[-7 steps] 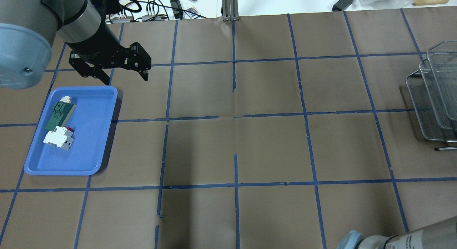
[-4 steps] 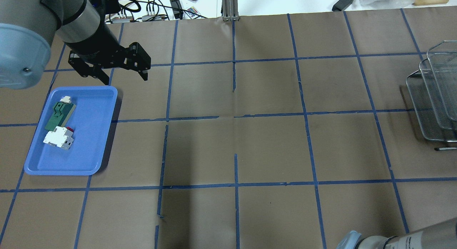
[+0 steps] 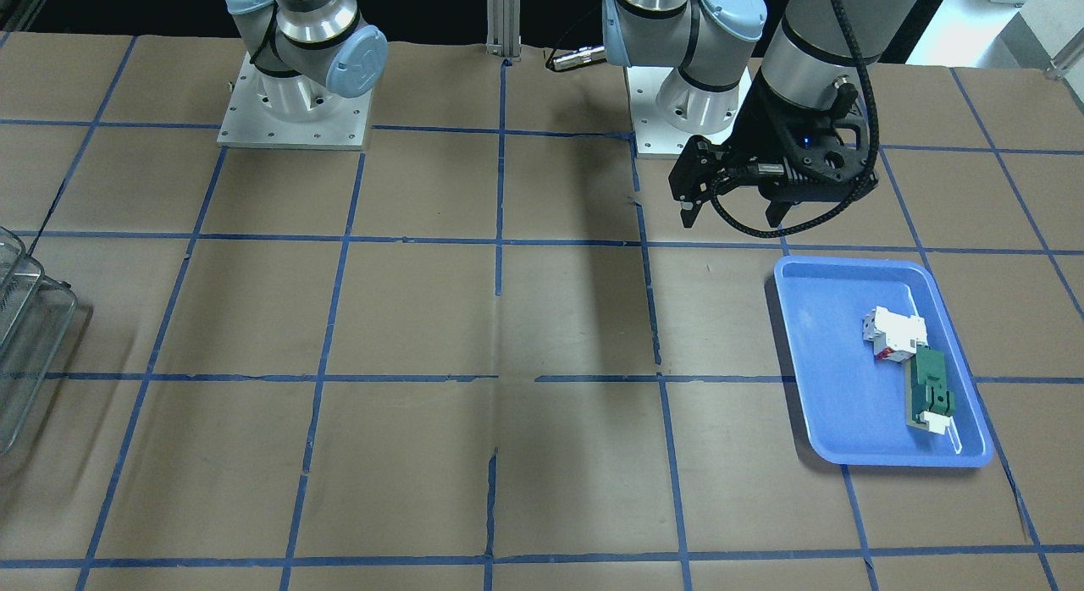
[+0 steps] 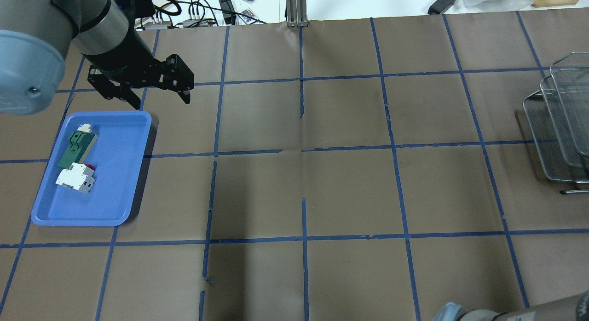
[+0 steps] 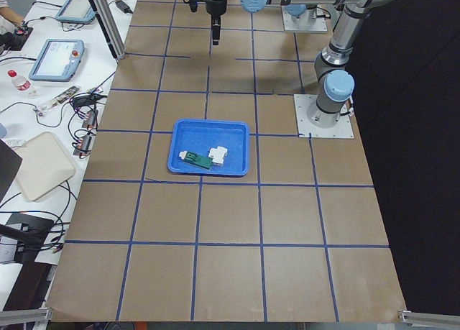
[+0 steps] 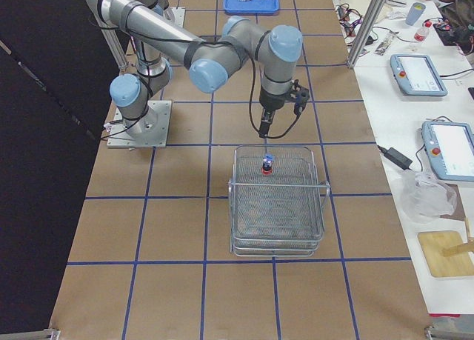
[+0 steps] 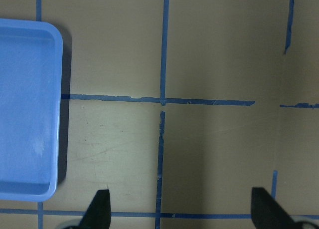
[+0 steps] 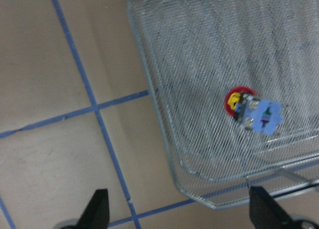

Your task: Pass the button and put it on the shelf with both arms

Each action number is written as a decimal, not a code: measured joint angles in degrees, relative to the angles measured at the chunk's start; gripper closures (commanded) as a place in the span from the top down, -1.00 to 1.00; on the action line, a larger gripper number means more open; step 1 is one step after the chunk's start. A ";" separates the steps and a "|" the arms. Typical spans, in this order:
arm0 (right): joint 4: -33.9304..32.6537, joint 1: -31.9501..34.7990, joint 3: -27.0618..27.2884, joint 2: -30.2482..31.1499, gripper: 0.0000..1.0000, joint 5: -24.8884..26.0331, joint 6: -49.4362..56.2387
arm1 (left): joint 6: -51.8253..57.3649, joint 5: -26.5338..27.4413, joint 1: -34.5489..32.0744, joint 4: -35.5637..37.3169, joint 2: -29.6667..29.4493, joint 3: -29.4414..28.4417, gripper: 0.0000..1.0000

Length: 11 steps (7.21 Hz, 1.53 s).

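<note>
Brown paper covers the table, and from the front the left gripper is seen spread wide and empty near the blue tray. From overhead it is placed as before, while the right arm has risen at the lower edge. From the right wrist, the right gripper is seen spread wide over the shelf, where the button is set on the upper mesh, apparently with its long axis near upright, bluish base up and red cap down.
</note>
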State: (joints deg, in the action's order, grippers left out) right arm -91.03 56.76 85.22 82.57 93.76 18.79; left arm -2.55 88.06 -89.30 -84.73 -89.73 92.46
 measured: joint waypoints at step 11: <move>6.10 30.92 12.17 14.91 1.00 -9.04 -18.55 | 0.09 -0.17 0.00 0.00 -0.01 0.00 1.00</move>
State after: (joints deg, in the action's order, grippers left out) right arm -84.93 87.68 97.40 97.48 84.72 0.24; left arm -2.46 87.89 -89.30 -84.73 -89.74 92.46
